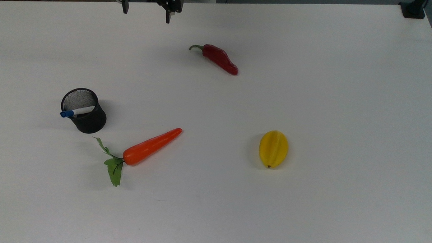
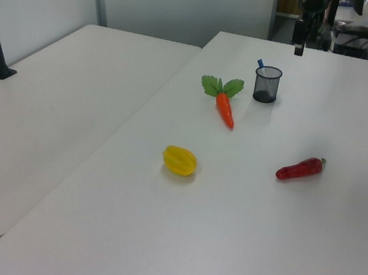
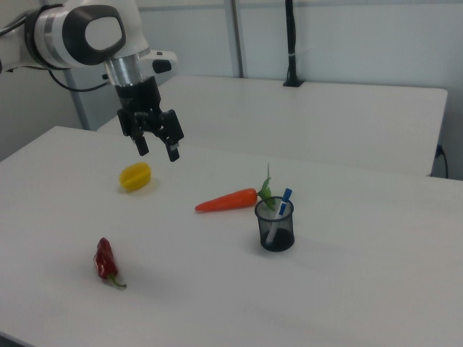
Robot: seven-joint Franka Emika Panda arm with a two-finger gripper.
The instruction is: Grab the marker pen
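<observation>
Claw (image 3: 157,148) wide, empty, near the tabletop's (image 1: 306,196) far edge — approach pending: reach the marker pen (image 1: 76,112) in its mesh cup (image 1: 86,118).

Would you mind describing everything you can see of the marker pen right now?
The marker pen is slim, with a white barrel that looks like plastic and a blue cap. It stands tilted inside a black mesh pen cup, leaning on the rim, with its capped end poking out above it; the lower end is seen through the mesh in the right view. The cup sits on the white table near the orange carrot's leafy end. The open gripper hangs apart from it, touching nothing.
</observation>
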